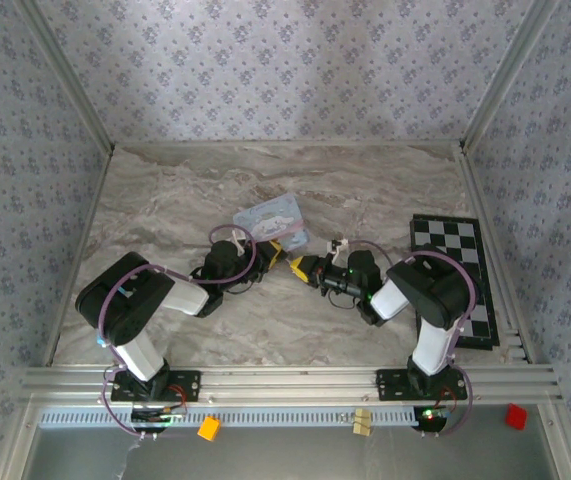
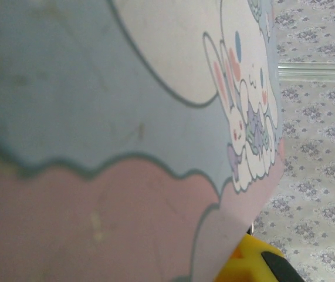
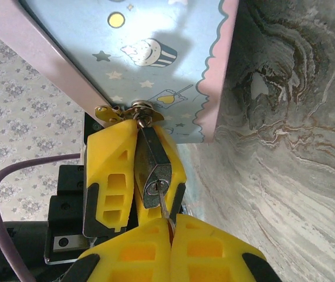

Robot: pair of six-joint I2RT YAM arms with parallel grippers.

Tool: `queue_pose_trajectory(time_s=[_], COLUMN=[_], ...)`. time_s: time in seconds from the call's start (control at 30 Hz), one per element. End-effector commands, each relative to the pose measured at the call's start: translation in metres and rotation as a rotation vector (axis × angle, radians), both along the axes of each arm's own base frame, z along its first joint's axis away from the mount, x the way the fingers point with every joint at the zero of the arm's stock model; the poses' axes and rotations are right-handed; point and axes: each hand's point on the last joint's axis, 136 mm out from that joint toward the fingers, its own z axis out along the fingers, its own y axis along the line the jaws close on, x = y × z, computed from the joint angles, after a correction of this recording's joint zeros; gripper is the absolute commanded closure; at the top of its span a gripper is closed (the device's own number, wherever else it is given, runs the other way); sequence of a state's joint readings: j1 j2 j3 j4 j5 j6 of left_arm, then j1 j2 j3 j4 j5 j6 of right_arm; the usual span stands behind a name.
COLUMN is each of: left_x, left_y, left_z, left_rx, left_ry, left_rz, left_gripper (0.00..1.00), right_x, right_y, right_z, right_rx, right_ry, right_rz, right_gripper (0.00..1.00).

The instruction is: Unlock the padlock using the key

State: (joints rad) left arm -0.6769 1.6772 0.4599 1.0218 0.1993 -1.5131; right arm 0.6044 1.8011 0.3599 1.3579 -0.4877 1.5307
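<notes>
Pinches key (image 3: 165,207) in closed right gripper (image 3: 170,228), tip at the keyhole of the padlock (image 3: 154,170) straight ahead; clamps padlock in left gripper (image 3: 141,136), just short of tin (image 3: 155,35).

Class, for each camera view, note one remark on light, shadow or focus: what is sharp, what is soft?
Top external: even, soft light, no glare on the table. Left wrist: the tin sits very close and looks soft, its rabbit print crisper. Right wrist: the padlock is sharp; a shadow falls on the tin.
</notes>
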Motion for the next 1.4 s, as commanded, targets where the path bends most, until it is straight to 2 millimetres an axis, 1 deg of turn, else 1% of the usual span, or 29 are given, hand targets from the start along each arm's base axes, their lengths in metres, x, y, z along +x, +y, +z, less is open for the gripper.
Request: queue_pose_trajectory(time_s=[0.0, 0.17, 0.5, 0.73, 0.9, 1.13, 1.27, 1.37], left_x=[-0.018, -0.018, -0.019, -0.019, -0.020, -0.022, -0.023, -0.024], left_y=[-0.025, -0.026, -0.025, -0.026, -0.026, -0.029, -0.031, -0.034], left_z=[0.029, 0.029, 0.026, 0.026, 0.025, 0.030, 0.035, 0.040], left_rx=[-0.081, -0.080, -0.073, -0.075, -0.072, -0.085, -0.097, -0.109], left_ry=[-0.039, -0.037, -0.030, -0.033, -0.035, -0.058, -0.071, -0.085], left_rz=[-0.114, -0.118, -0.118, -0.120, -0.124, -0.142, -0.151, -0.159], left_gripper=[1.00, 1.00, 1.00, 1.00, 1.00, 1.00, 1.00, 1.00], right_x=[0.021, 0.017, 0.020, 0.017, 0.020, 0.027, 0.033, 0.033], right_y=[0.007, 0.018, 0.015, 0.026, 0.020, 0.010, 0.003, 0.007], right_z=[0.018, 0.026, 0.034, 0.041, 0.046, 0.058, 0.053, 0.048], right_rx=[0.044, 0.052, 0.040, 0.053, 0.065, 0.093, 0.094, 0.094], right_ry=[-0.052, -0.079, -0.143, -0.159, -0.161, -0.162, -0.132, -0.116], right_rz=[-0.045, -0.019, -0.024, 0.004, -0.008, -0.032, -0.046, -0.038], right_gripper=[1.00, 1.00, 1.00, 1.00, 1.00, 1.00, 1.00, 1.00])
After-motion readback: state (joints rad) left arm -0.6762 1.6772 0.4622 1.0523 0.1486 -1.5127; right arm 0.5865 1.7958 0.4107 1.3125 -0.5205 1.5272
